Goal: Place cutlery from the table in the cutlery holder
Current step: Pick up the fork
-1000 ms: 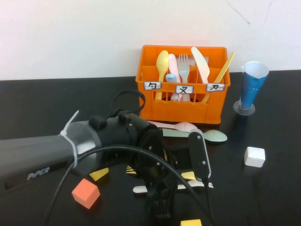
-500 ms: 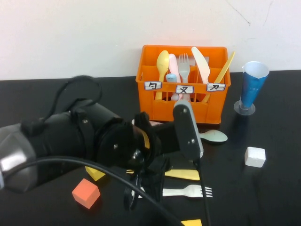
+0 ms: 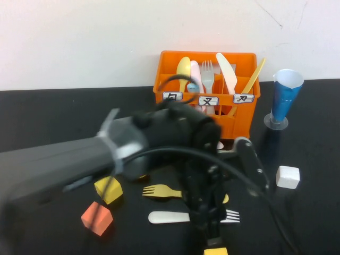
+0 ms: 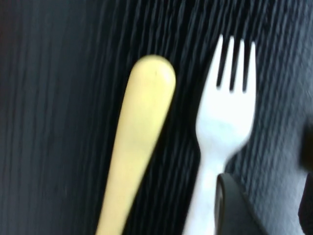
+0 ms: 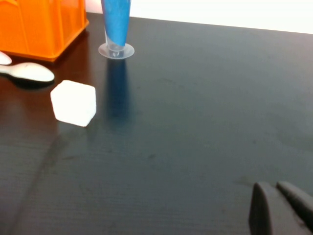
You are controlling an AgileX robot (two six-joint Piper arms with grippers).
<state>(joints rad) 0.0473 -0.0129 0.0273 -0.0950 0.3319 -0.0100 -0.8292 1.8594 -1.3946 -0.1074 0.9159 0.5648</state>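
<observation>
left tool (image 3: pixel 212 226) hiding white fork (image 4: pixel 222 125), right tool (image 5: pixel 281 208) parked

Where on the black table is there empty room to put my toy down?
Bare table lies left of the cutlery holder, and more lies right of the white cube, below the blue cup. The front middle is crowded: the left end effector hangs over the white fork and yellow fork. The right end effector hangs over bare table, shut.

I see a matt black desk (image 5: pixel 205 98) with a fine ribbed grain. The white fork (image 4: pixel 222 127) and yellow handle (image 4: pixel 137 147) look like smooth plastic. The orange holder (image 3: pixel 207 95) is glossy plastic.
</observation>
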